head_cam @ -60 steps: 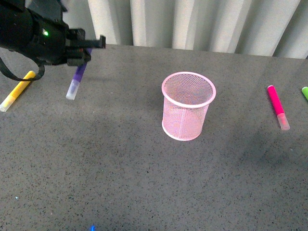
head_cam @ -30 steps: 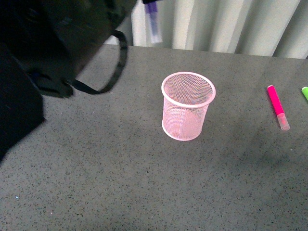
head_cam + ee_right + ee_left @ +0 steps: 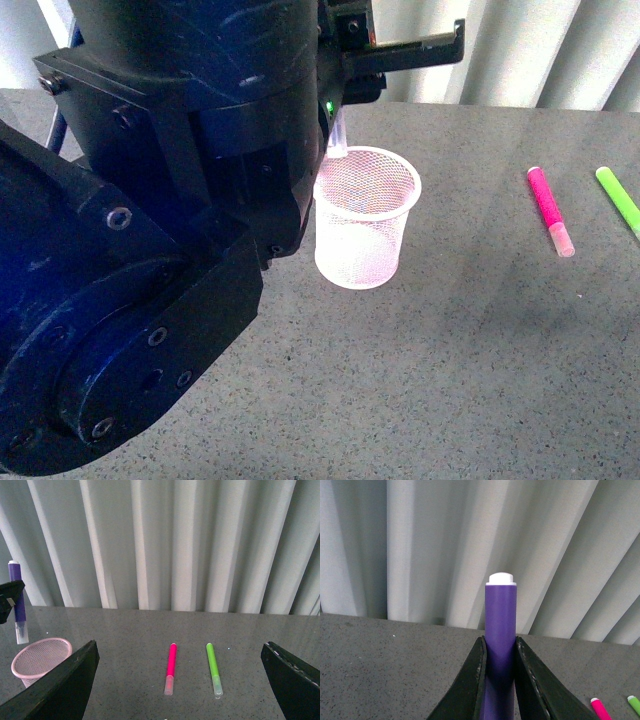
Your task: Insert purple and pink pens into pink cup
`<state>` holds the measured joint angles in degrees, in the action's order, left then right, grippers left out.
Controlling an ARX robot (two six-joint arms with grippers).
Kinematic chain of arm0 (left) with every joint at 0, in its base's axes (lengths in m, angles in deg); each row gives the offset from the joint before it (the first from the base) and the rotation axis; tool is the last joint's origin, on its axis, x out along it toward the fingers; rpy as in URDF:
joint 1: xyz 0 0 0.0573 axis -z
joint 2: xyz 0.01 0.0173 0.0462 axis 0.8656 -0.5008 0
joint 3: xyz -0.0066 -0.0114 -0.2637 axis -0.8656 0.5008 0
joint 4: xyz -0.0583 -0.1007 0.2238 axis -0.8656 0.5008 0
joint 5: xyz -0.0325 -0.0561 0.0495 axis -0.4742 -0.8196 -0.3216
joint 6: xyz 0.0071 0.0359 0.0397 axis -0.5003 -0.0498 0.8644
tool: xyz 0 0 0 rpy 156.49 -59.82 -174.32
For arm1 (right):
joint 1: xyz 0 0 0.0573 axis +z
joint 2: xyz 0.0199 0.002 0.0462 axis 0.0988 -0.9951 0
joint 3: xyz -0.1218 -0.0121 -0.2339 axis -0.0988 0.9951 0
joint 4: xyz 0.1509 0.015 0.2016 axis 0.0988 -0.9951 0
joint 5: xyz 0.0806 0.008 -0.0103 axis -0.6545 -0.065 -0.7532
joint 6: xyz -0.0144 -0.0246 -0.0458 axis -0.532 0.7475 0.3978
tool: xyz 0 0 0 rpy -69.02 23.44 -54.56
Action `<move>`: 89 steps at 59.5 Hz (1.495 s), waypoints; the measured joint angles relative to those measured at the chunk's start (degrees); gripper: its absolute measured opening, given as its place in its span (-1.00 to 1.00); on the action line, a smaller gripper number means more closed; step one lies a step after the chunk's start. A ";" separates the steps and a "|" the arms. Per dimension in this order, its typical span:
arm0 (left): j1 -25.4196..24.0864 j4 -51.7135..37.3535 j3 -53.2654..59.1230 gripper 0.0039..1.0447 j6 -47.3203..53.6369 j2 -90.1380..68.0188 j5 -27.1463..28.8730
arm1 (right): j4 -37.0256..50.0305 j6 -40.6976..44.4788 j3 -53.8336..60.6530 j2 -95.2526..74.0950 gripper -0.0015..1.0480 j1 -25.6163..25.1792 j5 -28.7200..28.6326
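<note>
The left gripper (image 3: 500,641) is clamped on a dark purple marker (image 3: 500,610), held upright with its translucent clear cap pointing down, just above the light pink wire-mesh cup (image 3: 365,235). The cap appears to hang over the rim rather than the centre, so a release here could strike the rim and bounce the marker out, or tip the light cup. The right gripper (image 3: 181,652) is spread wide and empty. The hot pink marker (image 3: 549,208) lies beside a green marker (image 3: 620,200), well apart from the cup, on the grey speckled tabletop (image 3: 480,350) before a pleated pale curtain (image 3: 175,540).
</note>
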<state>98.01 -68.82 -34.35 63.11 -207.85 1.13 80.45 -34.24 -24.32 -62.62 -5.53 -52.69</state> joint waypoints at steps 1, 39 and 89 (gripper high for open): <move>-0.02 0.20 0.00 -0.76 -0.02 -0.07 -0.04 | 0.00 0.00 0.00 0.00 0.87 0.00 0.00; 0.00 4.68 -0.35 -0.76 -4.61 -2.27 -1.53 | 0.00 0.00 0.00 0.00 0.87 0.00 0.00; -13.55 53.79 9.09 0.88 9.16 28.76 -23.02 | 0.00 0.00 0.00 0.00 0.87 0.00 0.02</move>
<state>84.46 -15.03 -25.26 72.27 -179.09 -21.89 80.45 -34.24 -24.32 -62.62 -5.53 -52.67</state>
